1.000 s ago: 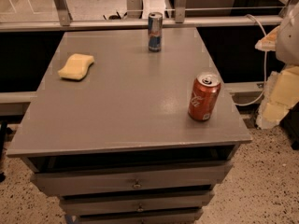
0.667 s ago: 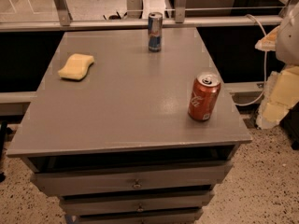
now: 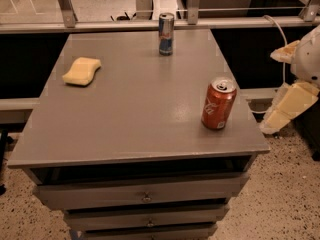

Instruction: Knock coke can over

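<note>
The red coke can (image 3: 218,104) with white script stands upright near the right front of the grey table top (image 3: 130,109). My gripper (image 3: 282,113), cream-coloured, hangs off the table's right side, a little to the right of the can and about level with it, not touching it. The arm above it runs out of the view at the right edge.
A slim blue-and-silver can (image 3: 166,33) stands at the table's far edge. A yellow sponge (image 3: 81,70) lies at the left back. Drawers (image 3: 145,196) sit below the top. A rail (image 3: 150,24) runs behind the table. Speckled floor lies to the right.
</note>
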Available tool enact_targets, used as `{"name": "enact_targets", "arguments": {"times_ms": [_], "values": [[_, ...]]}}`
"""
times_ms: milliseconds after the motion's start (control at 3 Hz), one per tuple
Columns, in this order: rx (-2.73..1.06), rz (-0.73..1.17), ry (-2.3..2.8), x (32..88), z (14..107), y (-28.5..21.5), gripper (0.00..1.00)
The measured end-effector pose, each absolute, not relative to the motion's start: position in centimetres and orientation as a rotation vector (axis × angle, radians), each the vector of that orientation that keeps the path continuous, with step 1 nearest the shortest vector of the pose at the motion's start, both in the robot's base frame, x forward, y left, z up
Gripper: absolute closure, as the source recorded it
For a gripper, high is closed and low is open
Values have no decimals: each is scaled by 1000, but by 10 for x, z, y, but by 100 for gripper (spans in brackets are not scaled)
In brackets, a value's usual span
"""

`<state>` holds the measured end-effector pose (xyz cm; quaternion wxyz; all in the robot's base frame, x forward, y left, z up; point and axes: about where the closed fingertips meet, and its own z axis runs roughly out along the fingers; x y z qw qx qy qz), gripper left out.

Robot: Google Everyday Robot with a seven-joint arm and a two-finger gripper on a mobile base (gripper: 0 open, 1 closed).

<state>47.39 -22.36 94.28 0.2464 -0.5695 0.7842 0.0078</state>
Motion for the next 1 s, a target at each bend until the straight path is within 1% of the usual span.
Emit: {"name": "enact_targets", "arguments": {"times_ms": [333, 1000], "values": [[-1432, 190, 2060, 494, 920, -213, 0], [-1265, 539, 1911, 498, 885, -172, 0]]}}
